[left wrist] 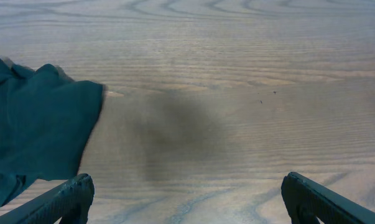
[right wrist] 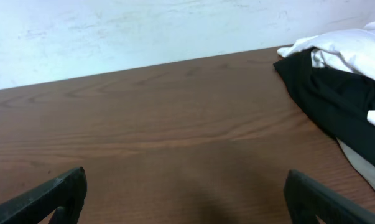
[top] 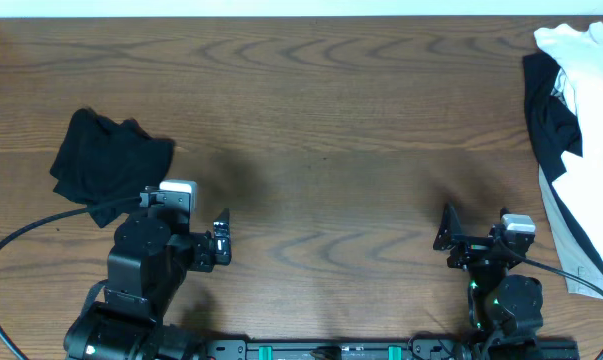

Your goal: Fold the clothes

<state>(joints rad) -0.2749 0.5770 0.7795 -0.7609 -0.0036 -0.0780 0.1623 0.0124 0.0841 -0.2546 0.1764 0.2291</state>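
Clothes (top: 111, 165) at L/R table (top: 331, 120) ends — mid open.

Soft, even light falls on the surface (top: 331, 90), with faint blurred shadows near its middle. The left wrist view looks pale and bluish. White clothes (top: 581, 55) at 2 o'clock nearly blow out.

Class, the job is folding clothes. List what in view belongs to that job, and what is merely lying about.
Belongs to the job:
- black garment, bunched, on the left
- clothes pile, black and white, at the right edge
- left pincer and right pincer, both open and empty

Merely there:
- wooden table
- black cable beside the left arm
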